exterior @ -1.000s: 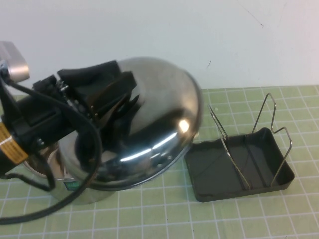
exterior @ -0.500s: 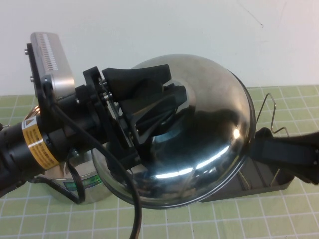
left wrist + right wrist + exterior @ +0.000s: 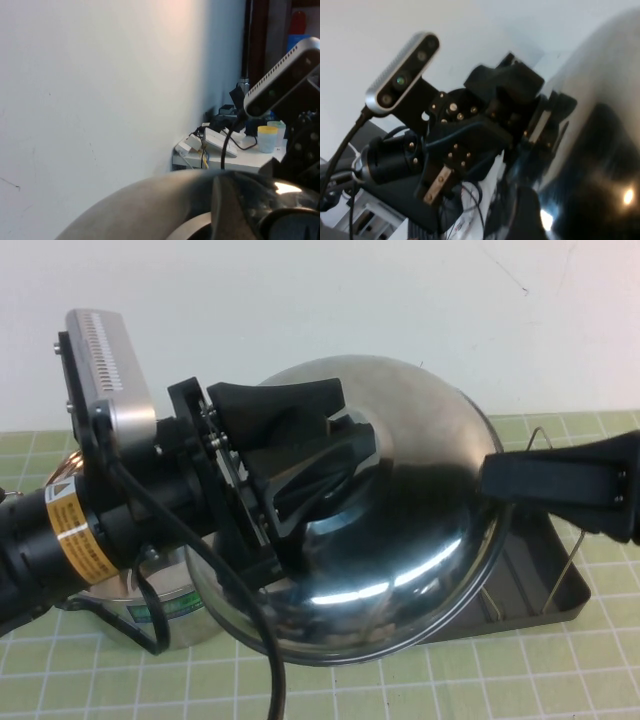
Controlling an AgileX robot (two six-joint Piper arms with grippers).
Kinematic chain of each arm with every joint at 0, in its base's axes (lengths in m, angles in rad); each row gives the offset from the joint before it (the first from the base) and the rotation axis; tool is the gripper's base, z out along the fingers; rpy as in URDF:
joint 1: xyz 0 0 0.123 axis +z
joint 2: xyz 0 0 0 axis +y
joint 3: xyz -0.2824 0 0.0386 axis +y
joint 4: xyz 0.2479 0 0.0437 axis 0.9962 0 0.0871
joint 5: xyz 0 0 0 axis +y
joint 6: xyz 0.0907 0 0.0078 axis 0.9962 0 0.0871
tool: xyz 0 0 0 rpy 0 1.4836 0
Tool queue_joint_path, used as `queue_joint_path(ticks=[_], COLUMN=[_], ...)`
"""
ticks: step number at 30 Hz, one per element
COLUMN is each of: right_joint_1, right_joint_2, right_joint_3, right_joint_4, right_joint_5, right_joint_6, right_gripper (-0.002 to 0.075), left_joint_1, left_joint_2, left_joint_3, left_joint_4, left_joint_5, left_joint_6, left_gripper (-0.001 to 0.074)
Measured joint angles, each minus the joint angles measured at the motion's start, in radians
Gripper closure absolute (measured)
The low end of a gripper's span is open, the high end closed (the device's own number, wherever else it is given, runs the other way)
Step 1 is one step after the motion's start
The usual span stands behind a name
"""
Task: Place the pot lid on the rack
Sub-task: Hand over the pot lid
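My left gripper [image 3: 335,465] is shut on the black knob of the pot lid [image 3: 400,540], a shiny steel dome. It holds the lid tilted in the air, dome towards the high camera, over the gap between pot and rack. The knob itself is hidden between the jaws. The lid covers most of the rack [image 3: 545,585]; only the dark tray's right end and a wire loop [image 3: 540,435] show. My right gripper [image 3: 560,485] reaches in from the right, its tip at the lid's right rim. The lid also shows along the bottom of the left wrist view [image 3: 150,210] and on the right side of the right wrist view [image 3: 605,125].
The steel pot [image 3: 150,610] with a green label stands at the lower left, under my left arm. A green gridded mat [image 3: 520,670] covers the table. A white wall lies close behind.
My left gripper has carried the lid to the right, over the rack. My right gripper has come in from the right and risen to the lid's right rim.
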Motion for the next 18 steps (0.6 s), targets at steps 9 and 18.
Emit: queue_joint_path(ticks=[9, 18], right_joint_1=[0.005, 0.080], right_joint_2=[0.024, 0.051], right_joint_3=[-0.089, -0.132], right_joint_4=[-0.005, 0.004], right_joint_5=[-0.015, -0.052], right_joint_6=[-0.008, -0.001], right_gripper=[0.0242, 0.0315], left_joint_1=[-0.002, -0.122], left_joint_2=[0.000, 0.038], left_joint_3=[-0.001, -0.002], left_joint_4=[-0.017, -0.130], left_joint_5=[-0.009, 0.022], left_joint_6=[0.000, 0.092], left_gripper=[0.0426, 0.0426])
